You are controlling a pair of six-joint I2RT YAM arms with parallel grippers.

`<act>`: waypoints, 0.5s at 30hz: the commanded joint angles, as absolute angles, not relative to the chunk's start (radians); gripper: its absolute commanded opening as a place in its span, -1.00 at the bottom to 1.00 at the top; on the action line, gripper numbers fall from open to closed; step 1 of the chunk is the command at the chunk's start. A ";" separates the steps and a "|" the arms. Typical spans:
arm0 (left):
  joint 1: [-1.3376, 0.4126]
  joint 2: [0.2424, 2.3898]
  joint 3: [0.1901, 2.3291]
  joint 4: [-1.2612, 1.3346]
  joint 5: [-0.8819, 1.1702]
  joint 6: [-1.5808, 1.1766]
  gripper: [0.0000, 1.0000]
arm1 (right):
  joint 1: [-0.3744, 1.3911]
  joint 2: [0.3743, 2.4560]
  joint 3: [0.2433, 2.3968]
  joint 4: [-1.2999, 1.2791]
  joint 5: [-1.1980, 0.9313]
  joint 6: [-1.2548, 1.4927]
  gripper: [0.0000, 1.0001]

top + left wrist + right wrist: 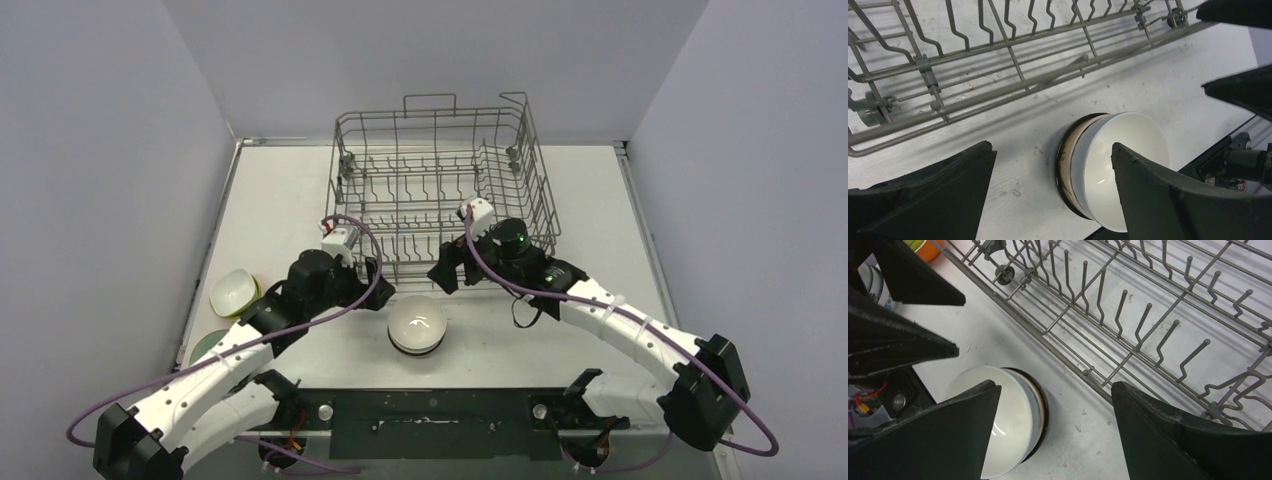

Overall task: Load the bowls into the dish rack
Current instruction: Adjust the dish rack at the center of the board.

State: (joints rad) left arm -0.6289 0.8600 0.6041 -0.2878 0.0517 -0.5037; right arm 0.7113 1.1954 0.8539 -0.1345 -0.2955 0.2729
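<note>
Overhead, the dish rack [440, 190] stands at the far middle of the table [600, 220] with nothing in it. A white bowl [417, 325], nested on a dark-rimmed bowl [417, 351], sits just in front of its near edge, between the arms. More bowls [235, 292] lie by the table's left edge. The left gripper [372, 282] and right gripper [452, 272] hover by that near edge, jaws spread and holding nothing.

From the left wrist, the white bowl shows below the open fingers, apart from them.

From the right wrist, it lies under one finger, with the tines [1148, 335] to the right.

My worry is that both grippers could collide if they go for this one stack. A pinch on the top rim might also drag the lower bowl along and drop it
</note>
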 commanded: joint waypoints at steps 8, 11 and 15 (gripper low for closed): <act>-0.632 0.838 0.572 -0.129 -0.075 -0.558 0.80 | 0.811 1.058 0.797 -0.226 -0.257 0.294 0.85; -0.629 0.894 0.587 -0.081 -0.075 -0.580 0.70 | 0.814 1.024 0.795 -0.202 -0.277 0.296 0.84; -0.627 0.993 0.612 0.018 -0.027 -0.599 0.61 | 0.822 1.002 0.790 -0.193 -0.305 0.297 0.83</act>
State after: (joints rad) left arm -0.6323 0.9142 0.5674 -0.1665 -0.0441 -0.5755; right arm 0.8074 1.0374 0.8009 -0.2020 -0.2729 0.2840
